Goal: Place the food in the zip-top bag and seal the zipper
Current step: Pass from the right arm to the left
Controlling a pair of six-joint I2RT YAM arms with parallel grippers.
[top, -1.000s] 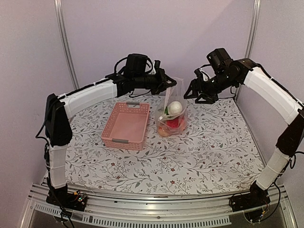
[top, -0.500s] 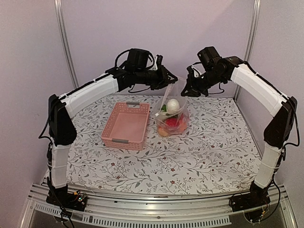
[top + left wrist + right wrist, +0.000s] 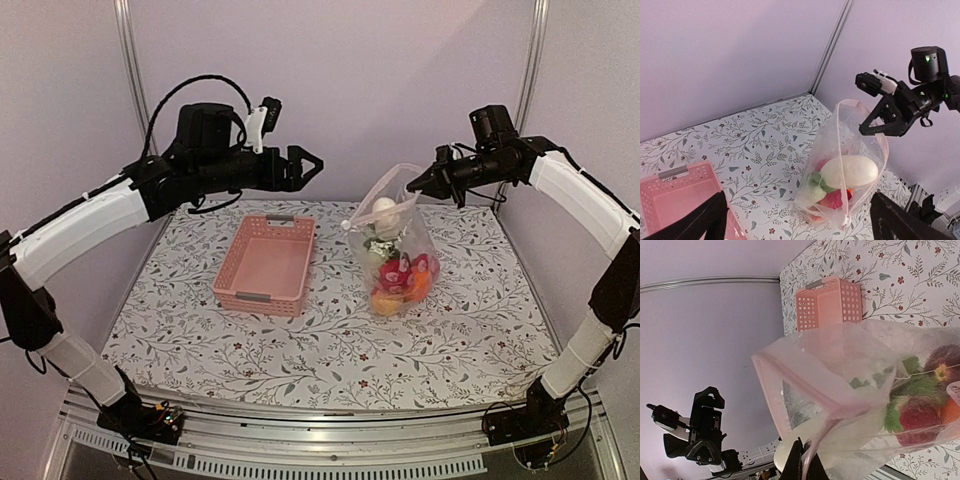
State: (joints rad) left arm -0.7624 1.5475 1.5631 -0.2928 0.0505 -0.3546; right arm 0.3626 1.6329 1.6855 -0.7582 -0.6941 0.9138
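Lilac walls, floral bench (image 3: 450, 335); right pincer (image 3: 420, 186) pinched on bag (image 3: 398, 238) rim, food (image 3: 400, 275) inside. Left pincer (image 3: 305, 166) spread wide, empty. Basket (image 3: 265, 262) beside bag.

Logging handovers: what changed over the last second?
The left claw let go of the zip-top bag and swung away left, now open. The right claw pinched the bag's mouth and drew it rightward, food inside. The pink basket stayed put.

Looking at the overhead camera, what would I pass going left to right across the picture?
Left metal post → pink basket → zip-top bag with the food inside → right metal post. The left gripper overlaps the basket and the right gripper overlaps the bag, so both are left out.
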